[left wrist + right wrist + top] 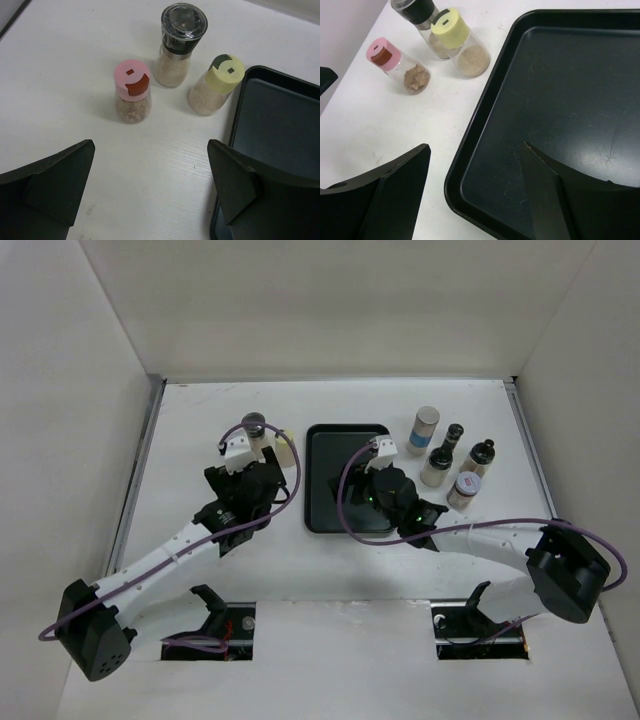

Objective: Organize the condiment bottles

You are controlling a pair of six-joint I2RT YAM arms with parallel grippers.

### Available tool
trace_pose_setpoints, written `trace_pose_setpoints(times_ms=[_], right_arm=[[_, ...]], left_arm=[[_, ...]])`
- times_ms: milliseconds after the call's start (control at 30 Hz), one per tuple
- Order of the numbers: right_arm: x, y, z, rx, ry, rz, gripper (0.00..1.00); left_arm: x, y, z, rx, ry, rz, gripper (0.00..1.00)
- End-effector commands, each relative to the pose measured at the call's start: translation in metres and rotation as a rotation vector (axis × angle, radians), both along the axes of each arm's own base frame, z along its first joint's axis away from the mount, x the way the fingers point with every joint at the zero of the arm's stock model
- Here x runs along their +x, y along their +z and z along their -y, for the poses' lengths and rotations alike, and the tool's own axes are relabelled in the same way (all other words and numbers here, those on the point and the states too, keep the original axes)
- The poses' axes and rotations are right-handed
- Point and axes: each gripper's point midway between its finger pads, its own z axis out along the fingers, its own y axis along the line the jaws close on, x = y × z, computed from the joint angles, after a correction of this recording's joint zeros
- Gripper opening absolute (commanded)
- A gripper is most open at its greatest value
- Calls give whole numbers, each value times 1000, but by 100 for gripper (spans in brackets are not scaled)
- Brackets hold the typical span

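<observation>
Three condiment bottles (254, 424) stand on the table (60, 75) just left of the black tray (280, 125): a pink-lidded bottle (132, 95), a clear-capped grinder (177, 47) and a yellow-lidded bottle (217, 87). Four more, a blue-banded cylinder (426, 430) among them, stand right of it, their lids too small to read surely. The left gripper (150, 192) hovers short of the trio, fingers (55, 185) spread, holding nothing; the right gripper (475, 195) hangs over the tray, fingers likewise spread. Seemingly the approach to a first pick: next, the left fingers must straddle the pink-lidded bottle, then close.
</observation>
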Motion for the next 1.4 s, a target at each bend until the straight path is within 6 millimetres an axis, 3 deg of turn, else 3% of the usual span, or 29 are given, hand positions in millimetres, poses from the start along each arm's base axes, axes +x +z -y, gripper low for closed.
trace_pose_setpoints(times_ms=[0,100,200,300,433,567,600,667,700,800,933,1167,1367], right_arm=[[3,19,-2,56,-7,55,78],[2,20,-1,61,-1,57,68],[1,21,0,62,3,58,38],[3,20,4,64,-7,51,19],[3,22,10,74,-15,55,14],[8,19,17,75,-38,50,23],[9,18,18,78,-43,47,30],[11,15,20,79,-45,37,48],[12,14,20,85,-43,34,56],[13,12,18,104,-20,23,74],[12,11,17,110,-6,17,82],[16,7,23,106,-22,10,85],[17,7,26,106,-28,12,87]], left_arm=[[4,22,0,-44,10,51,100],[9,30,-11,-45,40,59,100],[18,40,-16,-30,58,67,100],[34,52,-19,16,76,71,100],[55,71,-24,14,103,129,100],[79,88,-21,-38,55,190,100],[87,88,-20,-52,29,191,93],[100,85,-19,-74,5,180,59],[107,83,-18,-79,3,172,57],[128,71,-10,-48,-10,111,74],[149,50,-6,-21,-4,46,88],[187,19,-4,-15,0,-23,90],[196,4,-4,-7,17,-48,90]])
